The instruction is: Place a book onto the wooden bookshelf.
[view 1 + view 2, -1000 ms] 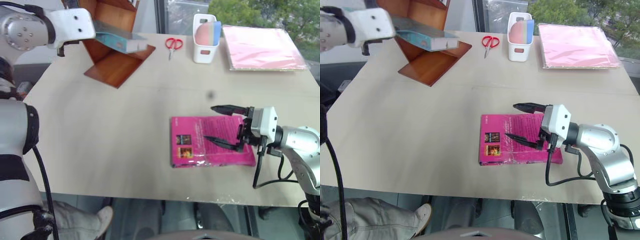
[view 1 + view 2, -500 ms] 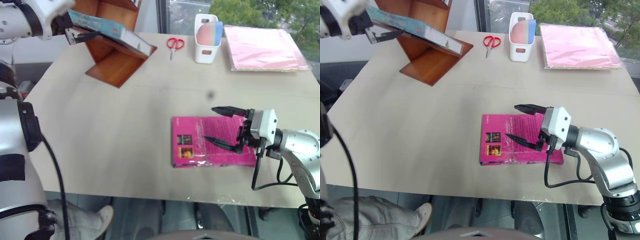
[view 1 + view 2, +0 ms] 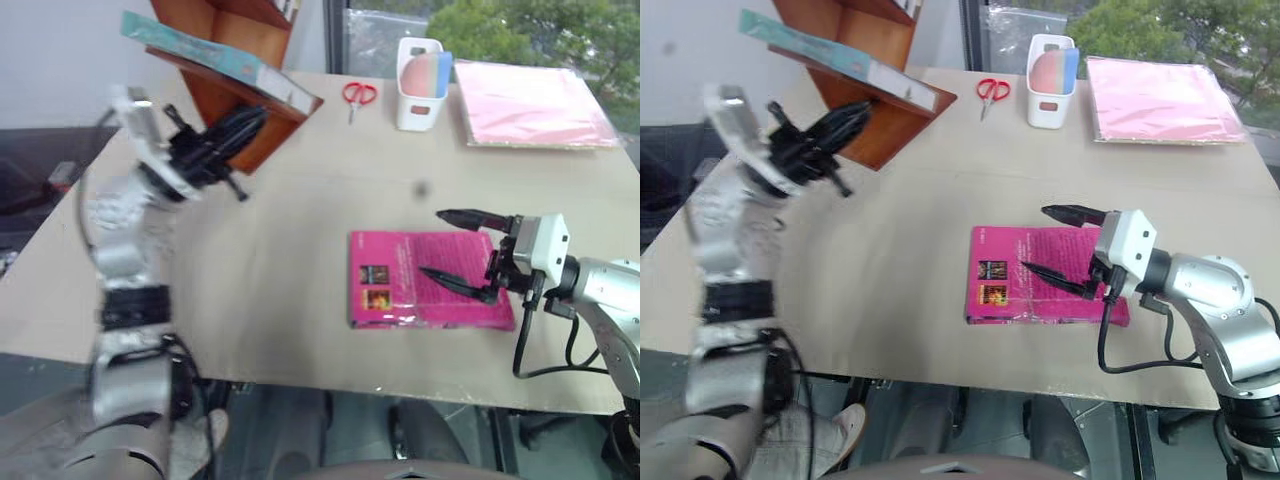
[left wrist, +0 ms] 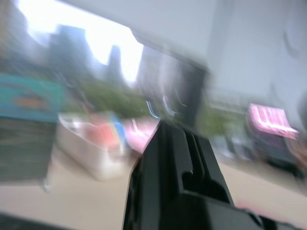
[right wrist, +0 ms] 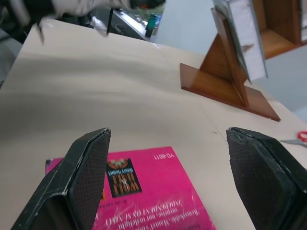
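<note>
**Teal book lies on the slanted shelf board**

The book [image 3: 215, 55] rests on the sloping board of the wooden bookshelf [image 3: 232, 45], its lower end at the board's bottom lip. The left gripper [image 3: 240, 124] is just in front of the bookshelf, apart from the book, fingers pressed together and holding nothing. Well away from the bookshelf, toward the table's near edge, the right gripper [image 3: 463, 248] hovers over a pink book [image 3: 420, 295], fingers spread wide and empty. Red scissors [image 3: 359, 95] and a white holder [image 3: 418, 72] lie beside the bookshelf.
</note>
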